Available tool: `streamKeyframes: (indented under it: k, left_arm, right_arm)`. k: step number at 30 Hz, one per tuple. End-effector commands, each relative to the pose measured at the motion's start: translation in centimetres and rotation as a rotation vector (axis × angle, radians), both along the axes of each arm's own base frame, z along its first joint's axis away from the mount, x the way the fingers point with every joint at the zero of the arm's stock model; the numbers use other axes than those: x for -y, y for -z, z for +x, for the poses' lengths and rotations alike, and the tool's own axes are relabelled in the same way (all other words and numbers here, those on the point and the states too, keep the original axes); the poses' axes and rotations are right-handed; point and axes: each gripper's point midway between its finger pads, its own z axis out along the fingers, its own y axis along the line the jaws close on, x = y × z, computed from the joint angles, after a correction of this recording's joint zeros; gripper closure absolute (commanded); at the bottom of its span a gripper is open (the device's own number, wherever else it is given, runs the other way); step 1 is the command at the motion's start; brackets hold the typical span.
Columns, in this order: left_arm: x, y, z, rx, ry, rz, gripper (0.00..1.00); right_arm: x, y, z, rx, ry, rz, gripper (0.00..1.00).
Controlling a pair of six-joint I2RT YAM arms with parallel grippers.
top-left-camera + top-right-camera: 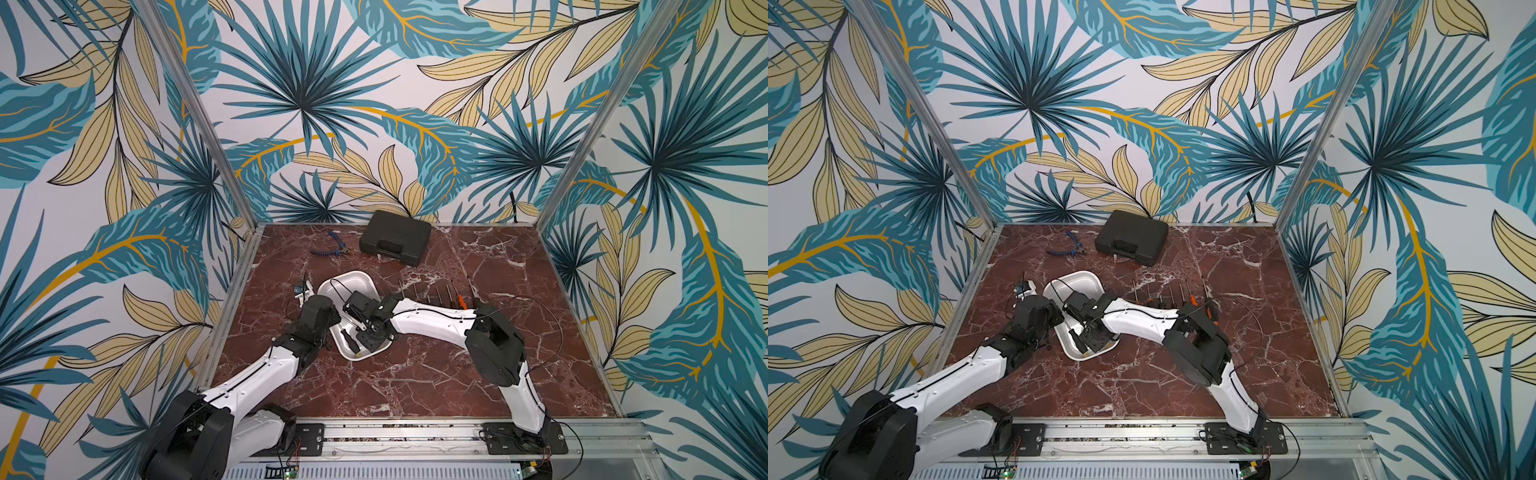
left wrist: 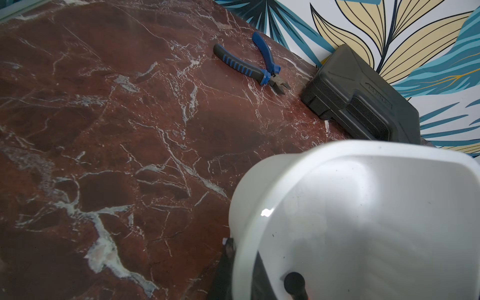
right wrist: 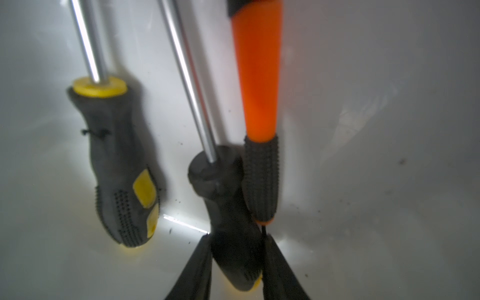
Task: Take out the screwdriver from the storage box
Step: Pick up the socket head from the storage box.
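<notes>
- Inside the storage box [image 1: 350, 276], near the table's middle, my right gripper [image 3: 236, 262] was narrowed around the black-handled screwdriver [image 3: 226, 205], with a finger touching each side of its handle.
- It was crowded there: the knurled end of an orange-handled tool [image 3: 259, 78] touched that same handle, and a yellow-trimmed screwdriver [image 3: 117, 166] lay just beside it, apart.
- My left gripper [image 2: 259, 271] was clamped tight on the box's left wall.
- My right wrist was over the box and hid the middle of its floor in both top views.
- A row of screwdrivers [image 1: 436, 294] lay to the box's right, partly under the right forearm.
- Blue pliers [image 1: 332, 248] and a black case [image 1: 395, 243] sat well apart from the box, at the far edge.
- Bare red marble table [image 1: 407, 382] lay open on the side toward me, and leaf-print walls [image 1: 311, 104] closed in three sides.
</notes>
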Motion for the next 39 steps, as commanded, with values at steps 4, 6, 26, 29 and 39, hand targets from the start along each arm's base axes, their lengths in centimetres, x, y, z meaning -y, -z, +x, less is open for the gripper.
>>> streamKeyframes:
  k: [4,6,26,29,39]
  left_arm:
    - [0.2,-1.7,0.8,0.066,-0.009,-0.05,1.0]
    - [0.2,-1.7,0.8,0.066,-0.008,-0.051,1.0]
    - [0.3,-1.5,0.8,0.057,-0.004,-0.044,1.0]
    - [0.3,-1.5,0.8,0.058,-0.004,-0.041,1.0]
    - [-0.2,-1.6,0.7,0.059,-0.014,-0.03,1.0]
  right_arm:
    - [0.3,2.8,-0.5,-0.04,0.012,-0.033,0.7]
    - [0.1,2.2,-0.6,-0.042,0.015,-0.016,0.77]
    - [0.7,-6.1,-0.2,-0.088,0.091,0.277,0.83]
    - [0.8,-6.8,-0.2,-0.094,0.102,0.311,0.83]
    - [3.3,-11.3,0.9,-0.125,0.219,0.486,0.83]
